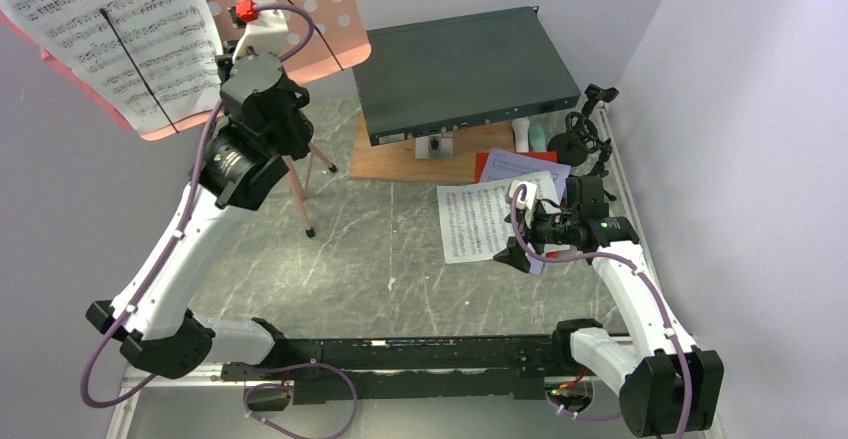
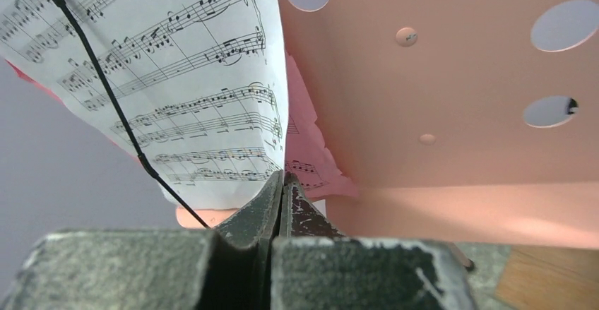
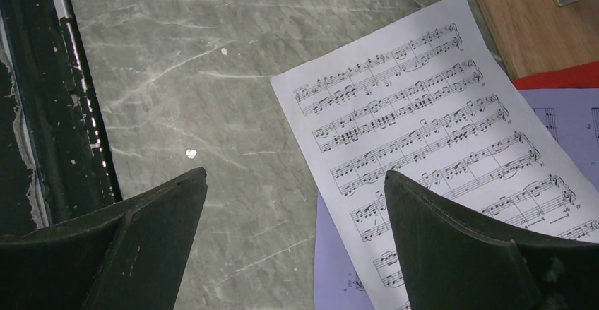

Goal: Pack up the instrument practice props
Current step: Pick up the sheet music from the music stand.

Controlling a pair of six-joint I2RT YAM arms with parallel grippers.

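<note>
The left pincer (image 2: pixel 282 181) is pressed together, with the white page's edge pinched between its tips. The page should be drawn off slowly.

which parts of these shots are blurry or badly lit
Left wrist: the left pincer, close to the lens, is slightly soft, the music stand glows palest along its shelf, its upright white page sharp. Right wrist: the right pincer is dark, near silhouette; the flat white page crisp. Top external: even light, faint shadows.
</note>
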